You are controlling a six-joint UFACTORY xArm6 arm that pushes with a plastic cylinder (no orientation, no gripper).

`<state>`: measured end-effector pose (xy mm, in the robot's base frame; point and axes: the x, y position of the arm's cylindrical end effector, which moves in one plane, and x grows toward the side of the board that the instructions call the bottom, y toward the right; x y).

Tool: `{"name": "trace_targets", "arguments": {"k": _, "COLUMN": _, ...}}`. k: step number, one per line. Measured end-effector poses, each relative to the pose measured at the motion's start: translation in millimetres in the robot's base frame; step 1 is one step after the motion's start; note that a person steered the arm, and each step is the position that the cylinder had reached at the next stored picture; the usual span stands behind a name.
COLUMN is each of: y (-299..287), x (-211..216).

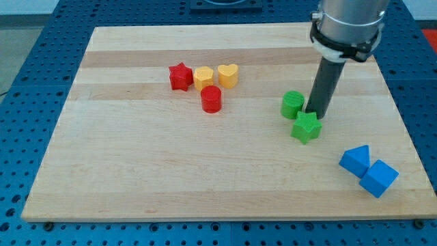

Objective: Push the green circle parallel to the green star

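A big wooden board (205,171) lies on a blue table (20,82) full of little holes. The grey arm (346,24) comes down from the view's top right and ends in a dark rod. This arm has no claw to open or close, only the rod. My tip (315,113) rests on the board, just to the view's right of the green circle (292,104) and right at the top edge of the green star (306,127). The circle and the star touch, or nearly touch; the circle sits up and to the view's left of the star.

Near the view's bottom right, a blue triangle (355,160) and a blue cube (379,178) sit side by side.

Well apart, toward the view's top left, four blocks huddle close: a red star (180,76), a yellow block (203,78), a yellow heart (228,75), and a red round block (212,99) just below them.
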<state>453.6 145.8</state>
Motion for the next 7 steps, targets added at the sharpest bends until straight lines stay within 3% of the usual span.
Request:
{"name": "trace_targets", "arguments": {"k": 3, "y": 24.1, "x": -39.5}}
{"name": "trace_targets", "arguments": {"k": 7, "y": -99.4, "x": -0.3}}
